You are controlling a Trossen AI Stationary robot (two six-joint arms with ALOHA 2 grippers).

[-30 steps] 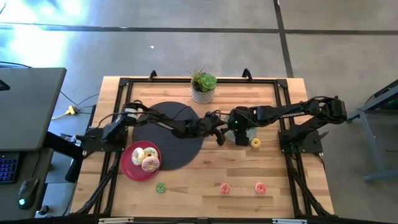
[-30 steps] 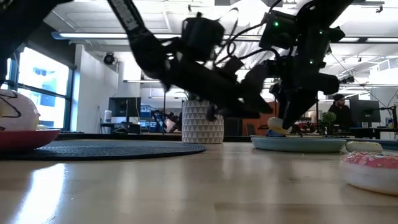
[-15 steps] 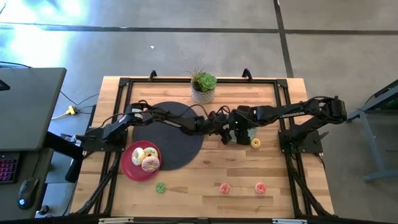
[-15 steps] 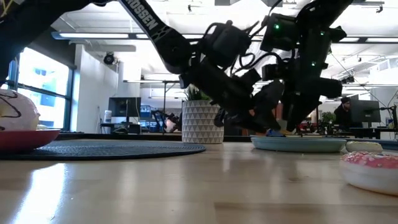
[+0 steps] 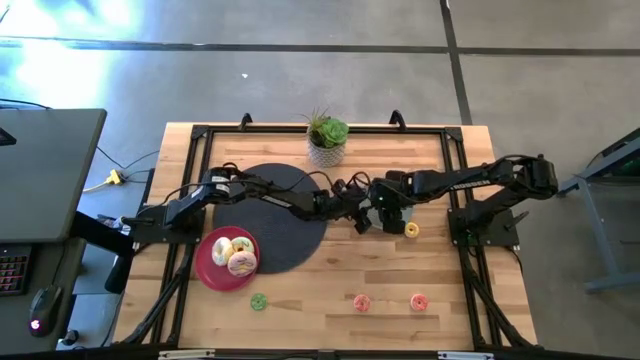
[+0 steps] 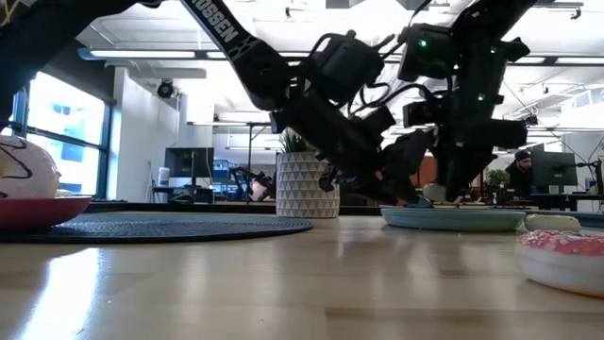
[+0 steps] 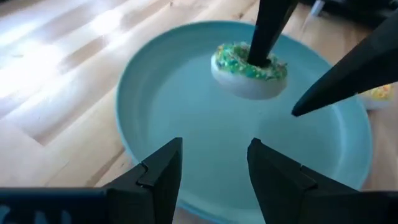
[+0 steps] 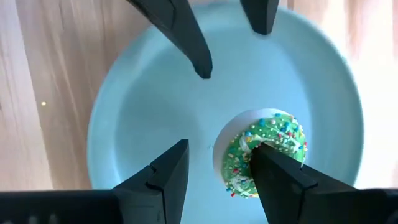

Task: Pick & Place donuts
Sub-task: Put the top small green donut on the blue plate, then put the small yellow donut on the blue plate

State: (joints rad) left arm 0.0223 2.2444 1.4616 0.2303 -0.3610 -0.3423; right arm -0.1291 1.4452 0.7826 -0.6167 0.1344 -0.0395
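- We have both arms meeting over the light blue plate (image 7: pixel 155 81) right of the surface's centre; the right end effector (image 8: pixel 214 171) hangs directly above it, the left end effector (image 7: pixel 214 165) beside its rim.
- The green-iced donut (image 8: pixel 264 155) sits on the blue plate, toward one side. One right finger (image 8: pixel 283 180) passes into or over its ring hole and the other stands outside the ring, so the fingers are spread apart with the ring wall between them, not yet squeezed; whether the inner finger touches the donut we cannot quite tell. We judge this straddle suits a ring too wide to pinch whole.
- The left end effector is also parted and empty, aimed across the bare plate, probably waiting.
- Three large iced donuts (image 5: pixel 233 255) lie on the pink plate (image 5: pixel 207 270) at front left, half on the dark round mat (image 5: pixel 285 232), likely so the left arm can reach them.
- A yellow mini donut (image 5: pixel 410 230) lies just beside the blue plate; a green mini (image 5: pixel 258 301) and two pink minis (image 5: pixel 361 302) lie along the front edge, well apart.
- The potted plant (image 5: pixel 326 138) stands at the back, clear of the work.
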